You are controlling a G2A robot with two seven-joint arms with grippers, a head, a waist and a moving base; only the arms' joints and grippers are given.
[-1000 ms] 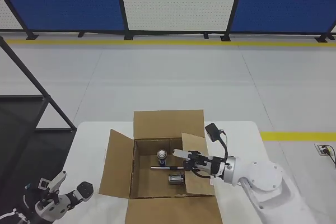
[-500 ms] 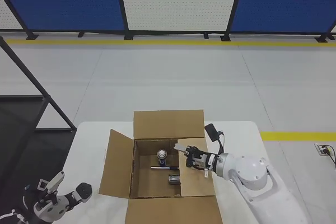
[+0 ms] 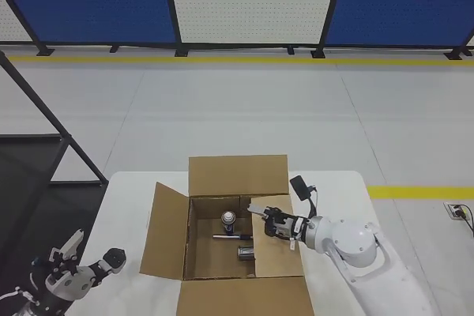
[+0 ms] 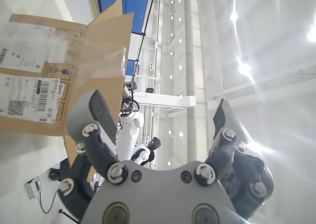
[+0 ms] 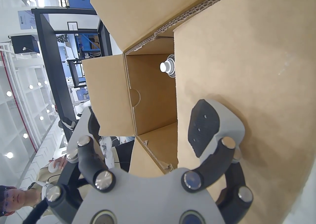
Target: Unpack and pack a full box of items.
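An open cardboard box (image 3: 238,175) stands in the middle of the white table (image 3: 128,207). Inside it are a bottle with a white cap (image 3: 230,219), a thin dark stick-shaped item (image 3: 225,235) and a small grey item (image 3: 246,253). My right gripper (image 3: 267,221) is open at the box's right flap (image 3: 278,246). In the right wrist view this gripper (image 5: 148,111) straddles the flap's (image 5: 237,66) edge, and the bottle cap (image 5: 167,66) shows deep inside. My left gripper (image 3: 85,261) is open and holds nothing, low by the table's front left corner. The left wrist view has that gripper (image 4: 163,113) pointing up past the labelled box side (image 4: 61,74).
A black metal frame (image 3: 31,150) stands left of the table. The box's left flap (image 3: 164,231) and front flap (image 3: 245,297) lie folded outward over the table. Bare tabletop lies to the left of the box and at the far right corner.
The right arm has pulled in closer to the box, with its gripper staying at the right flap. The left gripper has drifted a little farther left, away from the box.
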